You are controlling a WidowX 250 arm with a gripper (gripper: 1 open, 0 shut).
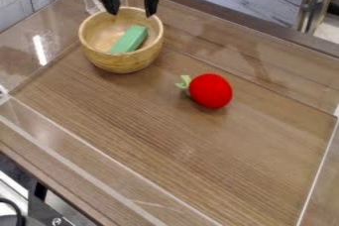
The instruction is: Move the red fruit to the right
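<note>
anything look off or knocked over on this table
Nothing stands out. The red fruit rests intact on the wooden table, the wooden bowl sits upright with the flat green piece inside, and nothing is spilled.

no text, label, brand, number or sign can be read anywhere in this view.
</note>
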